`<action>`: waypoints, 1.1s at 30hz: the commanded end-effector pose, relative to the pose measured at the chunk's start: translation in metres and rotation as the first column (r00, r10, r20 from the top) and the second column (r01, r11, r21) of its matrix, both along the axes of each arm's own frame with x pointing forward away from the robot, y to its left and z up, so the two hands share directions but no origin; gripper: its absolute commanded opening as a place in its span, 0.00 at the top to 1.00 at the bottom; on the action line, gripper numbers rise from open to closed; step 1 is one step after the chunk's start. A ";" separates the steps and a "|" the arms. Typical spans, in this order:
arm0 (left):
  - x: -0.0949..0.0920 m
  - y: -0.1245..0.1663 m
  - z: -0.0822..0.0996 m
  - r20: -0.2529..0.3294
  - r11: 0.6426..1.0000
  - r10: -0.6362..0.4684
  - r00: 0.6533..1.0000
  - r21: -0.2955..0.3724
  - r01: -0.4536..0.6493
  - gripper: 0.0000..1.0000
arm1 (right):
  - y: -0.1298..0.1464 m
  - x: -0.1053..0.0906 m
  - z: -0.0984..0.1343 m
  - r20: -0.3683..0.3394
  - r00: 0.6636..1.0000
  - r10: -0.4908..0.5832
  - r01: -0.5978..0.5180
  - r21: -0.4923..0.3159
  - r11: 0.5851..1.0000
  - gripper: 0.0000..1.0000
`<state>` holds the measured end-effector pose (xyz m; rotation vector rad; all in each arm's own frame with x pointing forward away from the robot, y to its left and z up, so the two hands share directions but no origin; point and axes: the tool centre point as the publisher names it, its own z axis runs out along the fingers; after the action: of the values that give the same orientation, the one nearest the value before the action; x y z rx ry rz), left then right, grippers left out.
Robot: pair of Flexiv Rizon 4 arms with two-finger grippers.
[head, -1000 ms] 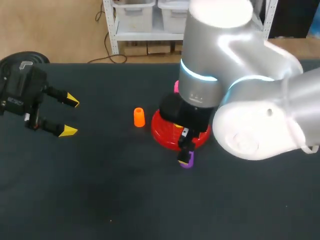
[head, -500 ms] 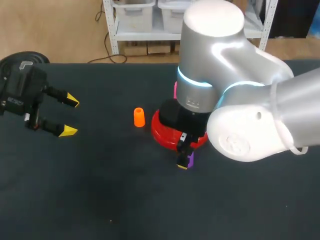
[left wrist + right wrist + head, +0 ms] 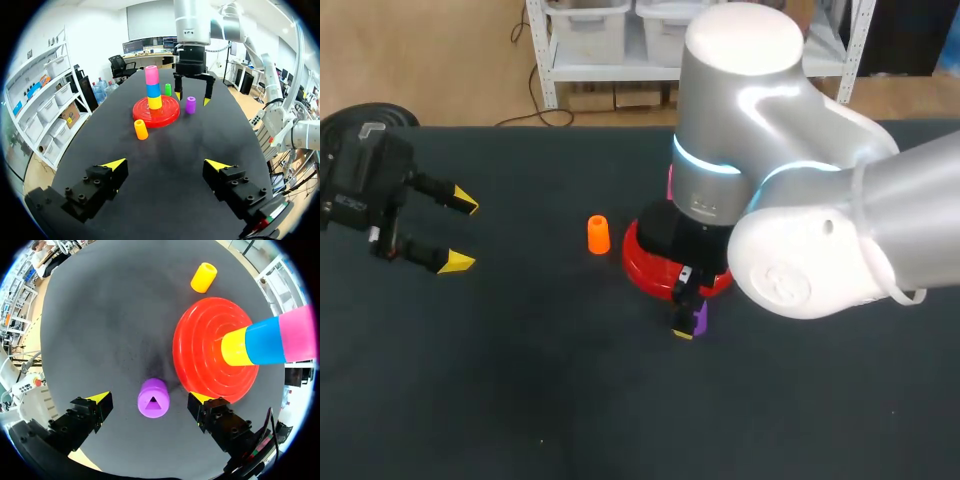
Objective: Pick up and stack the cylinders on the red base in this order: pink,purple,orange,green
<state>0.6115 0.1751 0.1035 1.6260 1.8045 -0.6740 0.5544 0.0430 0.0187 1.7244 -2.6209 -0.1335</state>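
The red base point(image 3: 200, 360) carries a stack of yellow, blue and pink cylinders point(image 3: 152, 75). A purple cylinder point(image 3: 153, 398) stands upright on the table beside the base, also seen as the purple cylinder point(image 3: 698, 318). My right gripper point(image 3: 150, 399) hangs over it, open, a finger on each side with gaps between. An orange cylinder point(image 3: 598, 234) stands left of the base point(image 3: 650, 272). A green cylinder point(image 3: 168, 89) stands right of the base. My left gripper point(image 3: 463, 233) is open and empty at the table's left.
My right arm's big grey body point(image 3: 790, 200) hides most of the base and the stack in the head view. Dark table surface point(image 3: 540, 380) spreads out in front and to the left.
My right arm has shifted a little to the left and lowered its gripper around the purple cylinder. The left arm and the cylinders have not moved.
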 end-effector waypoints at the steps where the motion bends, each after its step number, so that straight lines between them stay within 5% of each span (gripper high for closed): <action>1: 0.000 0.001 -0.001 0.004 1.000 0.000 1.000 -0.003 0.000 0.00 | 0.000 0.002 -0.001 -0.007 1.000 -0.001 0.001 0.001 1.000 0.00; 10: 0.000 0.001 -0.001 0.004 1.000 0.000 1.000 -0.003 0.000 0.00 | 0.000 0.003 -0.003 -0.015 1.000 0.000 0.000 0.000 1.000 0.01; 12: 0.000 0.001 -0.001 0.004 1.000 0.000 1.000 -0.003 0.000 0.00 | 0.000 0.004 -0.004 -0.019 1.000 0.001 -0.001 0.000 1.000 0.55; 19: 0.000 0.001 -0.001 0.004 1.000 0.000 1.000 -0.003 0.000 0.00 | -0.001 0.004 -0.004 -0.023 1.000 0.002 -0.002 -0.004 1.000 0.93; 33: 0.000 0.001 -0.001 0.004 1.000 0.000 1.000 -0.003 0.000 0.00 | -0.002 0.006 -0.007 -0.037 0.999 0.005 -0.005 -0.008 1.000 0.97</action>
<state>0.6115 0.1751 0.1035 1.6260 1.8045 -0.6740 0.5590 0.0409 0.0124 1.7096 -2.5902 -0.1487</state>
